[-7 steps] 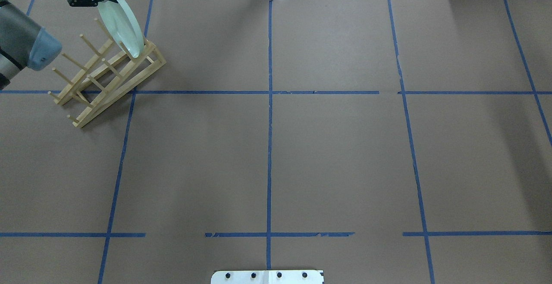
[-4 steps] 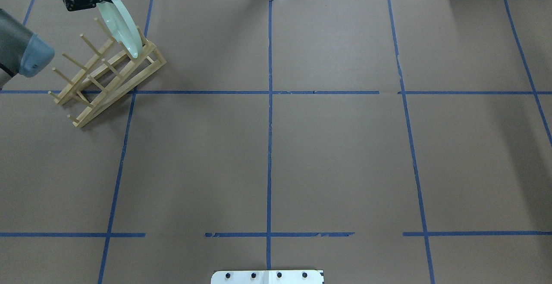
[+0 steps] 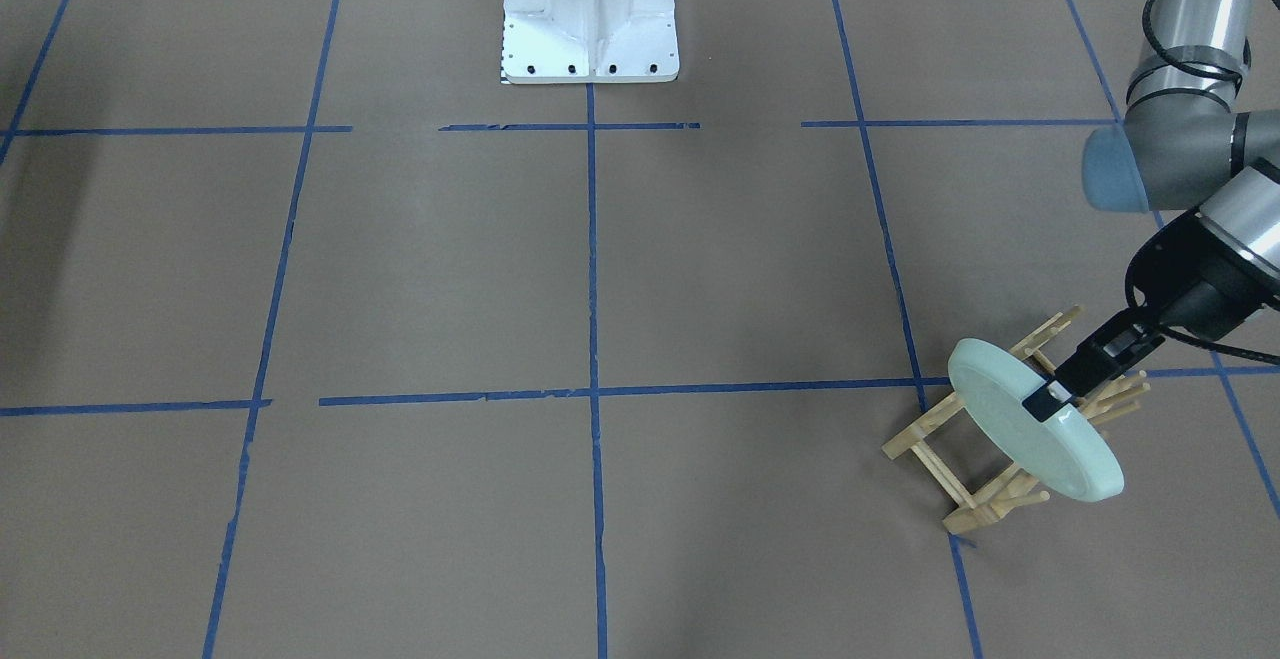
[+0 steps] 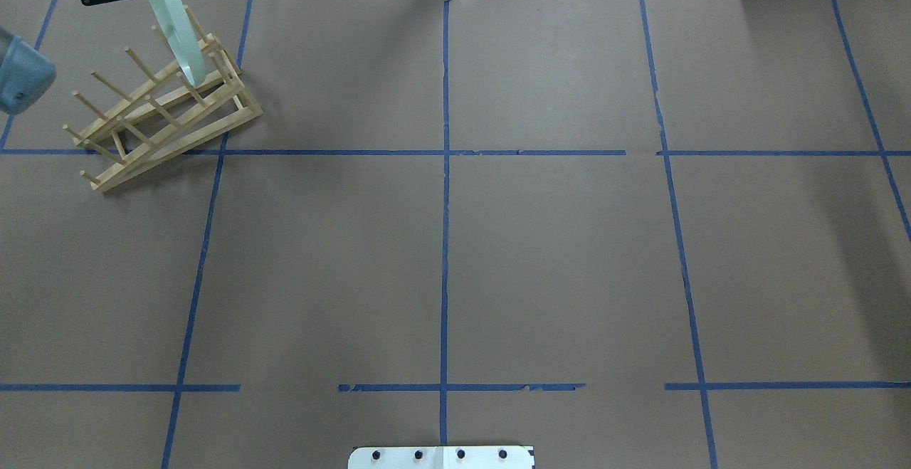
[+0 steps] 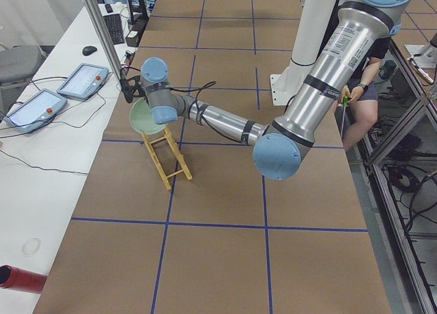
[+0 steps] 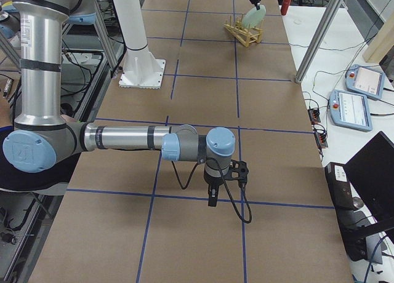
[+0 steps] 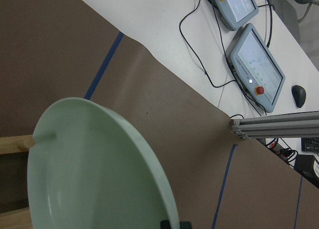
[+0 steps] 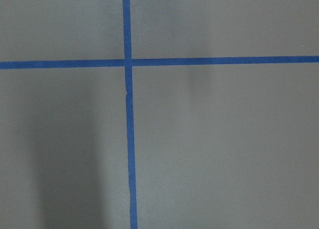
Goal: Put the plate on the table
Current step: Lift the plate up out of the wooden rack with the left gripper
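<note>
Swung leftward since earlier: light wooden peg rack (image 4: pixel 165 114), with round pale mint-green glossy plate (image 3: pixel 1018 439) now nearly edge-on. Left gripper (image 3: pixel 1052 404) clamped on plate's upper rim; plate directly below fingers, lower edge among pegs, off brown paper table (image 4: pixel 555 255). Right gripper (image 6: pixel 212 198): wide open.

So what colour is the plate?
The plate is pale mint green; clearest in the left wrist view.

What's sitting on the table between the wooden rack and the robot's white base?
Nothing. The front-facing view shows only bare table with blue tape lines between rack and base.
</note>
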Tool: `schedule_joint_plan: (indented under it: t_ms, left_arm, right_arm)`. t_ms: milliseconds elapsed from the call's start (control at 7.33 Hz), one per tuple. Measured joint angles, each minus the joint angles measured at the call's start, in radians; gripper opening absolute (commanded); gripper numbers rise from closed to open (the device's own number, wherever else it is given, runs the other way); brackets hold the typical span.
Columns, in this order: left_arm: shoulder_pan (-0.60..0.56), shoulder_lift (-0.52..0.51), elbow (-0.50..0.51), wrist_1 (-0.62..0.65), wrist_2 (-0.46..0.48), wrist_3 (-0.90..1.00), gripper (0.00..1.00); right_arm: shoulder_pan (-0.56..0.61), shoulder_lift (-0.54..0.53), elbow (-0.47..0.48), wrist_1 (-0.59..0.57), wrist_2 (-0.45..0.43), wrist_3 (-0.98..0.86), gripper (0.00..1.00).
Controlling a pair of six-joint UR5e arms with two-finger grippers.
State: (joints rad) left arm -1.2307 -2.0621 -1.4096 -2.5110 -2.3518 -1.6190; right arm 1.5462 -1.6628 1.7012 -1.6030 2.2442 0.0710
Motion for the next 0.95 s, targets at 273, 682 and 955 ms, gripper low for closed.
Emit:
schedule_joint_plan:
  t_ms: [273, 682, 955]
  left_arm:
    - [-0.08, -0.003, -0.069, 0.063, -0.083, -0.007, 0.0]
    - [-0.128, -0.01, -0.273, 0.316, -0.12, 0.003, 0.0]
    - [-0.071, -0.014, -0.37, 0.373, -0.116, 0.061, 0.0]
  right_arm:
    - [0.0, 0.0, 0.0, 0.0, 0.0, 0.0, 1.0]
    - [0.0, 0.0, 0.0, 0.0, 0.0, 0.001, 1.0]
    - [0.0, 0.0, 0.0, 0.0, 0.0, 0.0, 1.0]
